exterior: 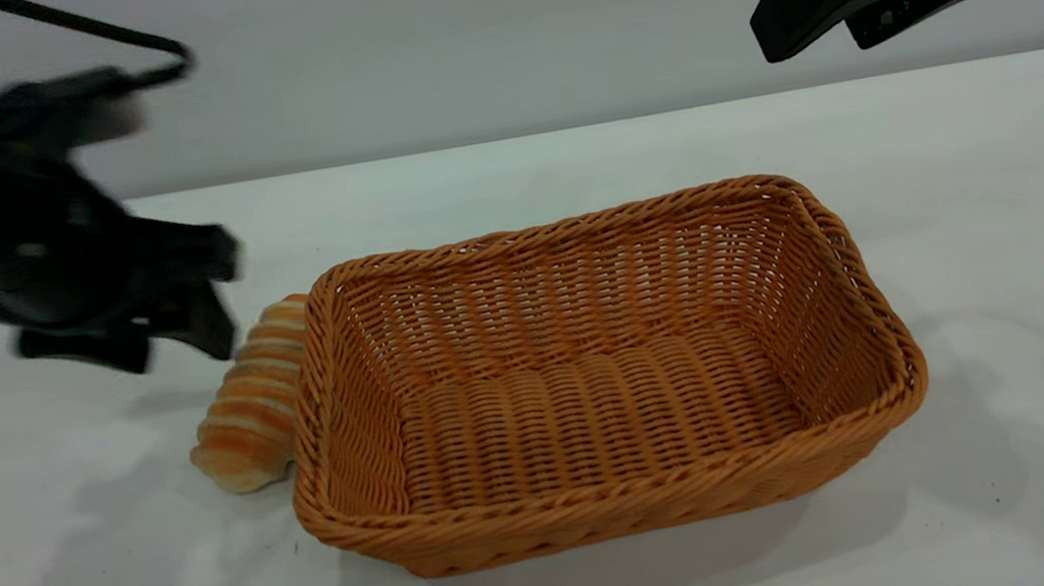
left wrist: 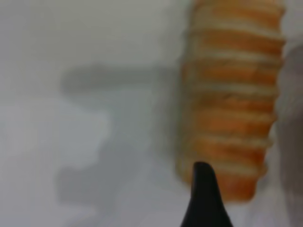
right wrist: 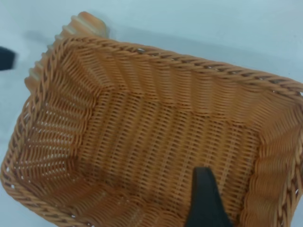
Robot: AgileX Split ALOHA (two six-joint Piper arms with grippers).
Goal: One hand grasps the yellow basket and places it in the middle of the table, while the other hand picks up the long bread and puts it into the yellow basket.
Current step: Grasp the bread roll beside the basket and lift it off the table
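The yellow basket (exterior: 850, 290) stands empty in the middle of the table (exterior: 1020, 167); it also fills the right wrist view (right wrist: 156, 137). The long bread (exterior: 250, 409), striped orange and cream, lies on the table against the basket's left wall, outside it. The left wrist view shows it from close above (left wrist: 232, 94). My left gripper (exterior: 179, 350) is open and empty, hovering just above and left of the bread's far end; one of its fingers (left wrist: 203, 198) shows over the bread's end. My right gripper (exterior: 812, 43) is open and empty, high above the basket's right side.
Bare white table lies all round the basket, with a grey wall behind. The bread's end (right wrist: 87, 23) peeks out past the basket's rim in the right wrist view.
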